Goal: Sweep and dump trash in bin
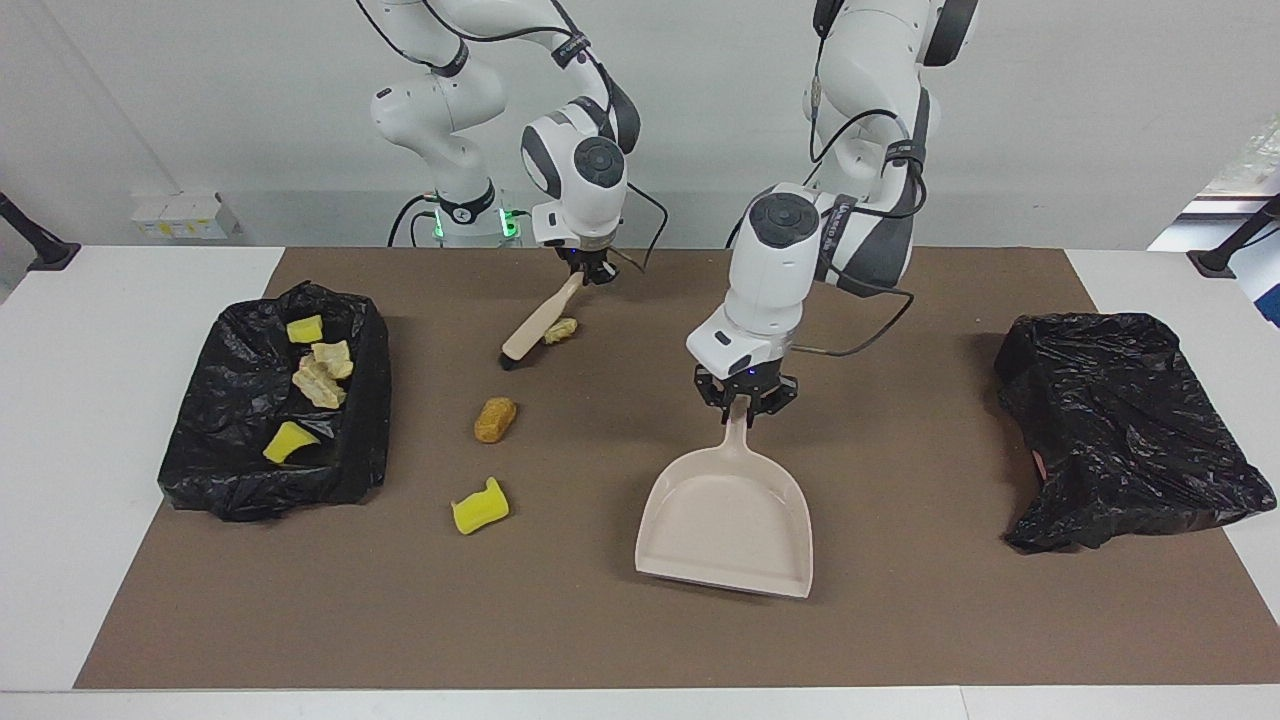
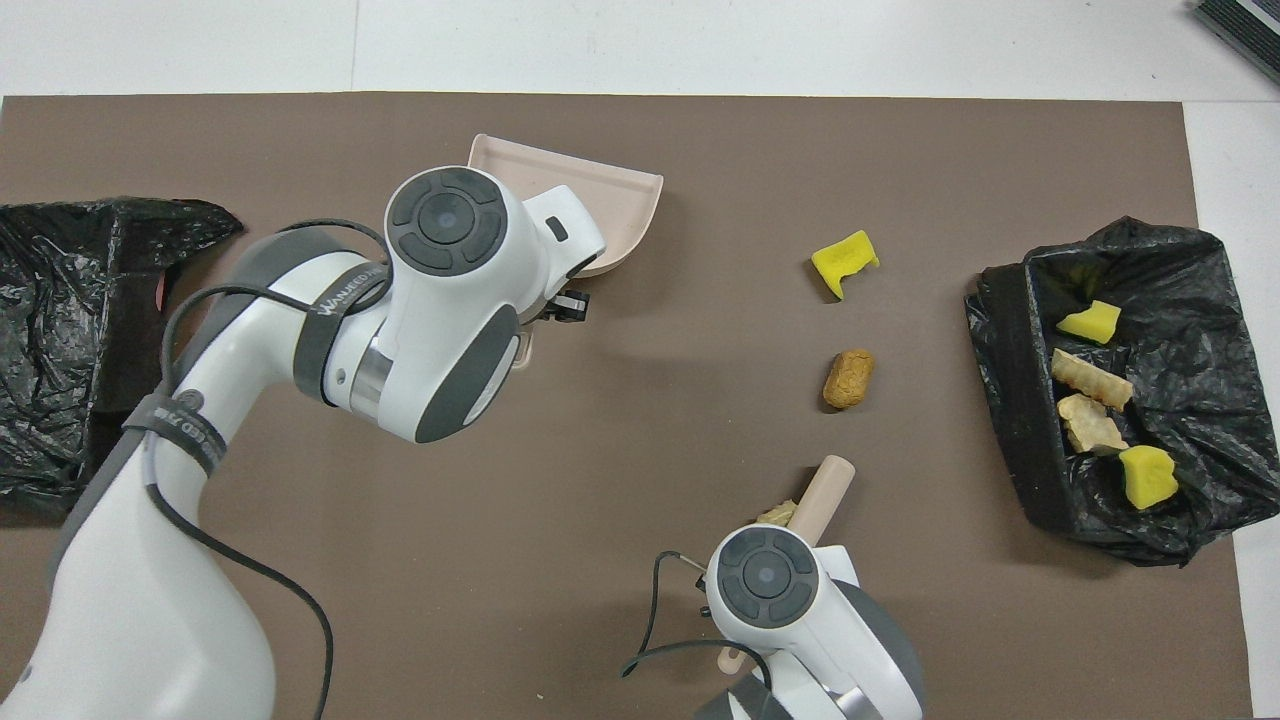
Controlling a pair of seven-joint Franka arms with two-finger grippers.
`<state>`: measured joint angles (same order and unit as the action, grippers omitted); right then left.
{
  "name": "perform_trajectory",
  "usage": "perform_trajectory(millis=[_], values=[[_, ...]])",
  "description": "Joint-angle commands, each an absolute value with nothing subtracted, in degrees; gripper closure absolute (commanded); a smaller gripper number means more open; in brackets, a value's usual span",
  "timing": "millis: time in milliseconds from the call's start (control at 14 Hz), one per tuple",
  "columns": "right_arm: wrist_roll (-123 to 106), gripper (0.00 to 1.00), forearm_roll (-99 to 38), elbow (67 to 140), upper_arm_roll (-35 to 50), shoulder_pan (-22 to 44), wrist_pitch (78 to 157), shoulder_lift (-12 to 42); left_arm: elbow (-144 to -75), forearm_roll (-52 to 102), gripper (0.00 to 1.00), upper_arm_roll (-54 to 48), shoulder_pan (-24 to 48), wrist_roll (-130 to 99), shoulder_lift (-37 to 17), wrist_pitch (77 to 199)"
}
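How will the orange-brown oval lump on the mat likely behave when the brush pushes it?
The orange-brown oval lump has rounded sides, so it may roll rather than slide. It looks small and probably light. Lying alone on the flat mat, nothing blocks it.

A white table [image 1: 120,450] carries a brown mat [image 1: 560,630]. On the mat lie two black bin bags [image 1: 230,440] [image 1: 1120,430], a yellow sponge chunk [image 1: 480,507], an orange-brown lump [image 1: 495,419] and a pale beige lump [image 1: 561,329].

White arms, dark grey joint caps, black cables, green base lights.

Four trash pieces [image 1: 318,381] lie in the bin [image 1: 225,450]; three [image 1: 494,419] on the mat [image 1: 900,620] beside it.
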<state>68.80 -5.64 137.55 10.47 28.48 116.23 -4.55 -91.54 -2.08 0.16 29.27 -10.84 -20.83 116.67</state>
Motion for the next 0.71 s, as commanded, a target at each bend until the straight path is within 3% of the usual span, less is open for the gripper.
perform_trajectory(millis=[0, 286, 643], values=[[60.58, 1.00, -7.81, 132.46, 10.63, 25.14, 118.12, 0.17, -92.46, -3.25, 1.00, 0.09, 27.25, 2.14, -17.50, 110.34], [54.59, 1.00, -10.72, 124.56, 10.63, 25.84, 114.97, 4.03, -96.04, -5.17, 1.00, 0.18, 25.05, 22.70, -14.16, 103.98], [46.95, 1.00, -16.79, 123.40, 10.63, 25.40, 114.88, 4.83, -104.66, -7.38, 1.00, 0.09, 23.73, 43.30, -9.76, 105.11]])
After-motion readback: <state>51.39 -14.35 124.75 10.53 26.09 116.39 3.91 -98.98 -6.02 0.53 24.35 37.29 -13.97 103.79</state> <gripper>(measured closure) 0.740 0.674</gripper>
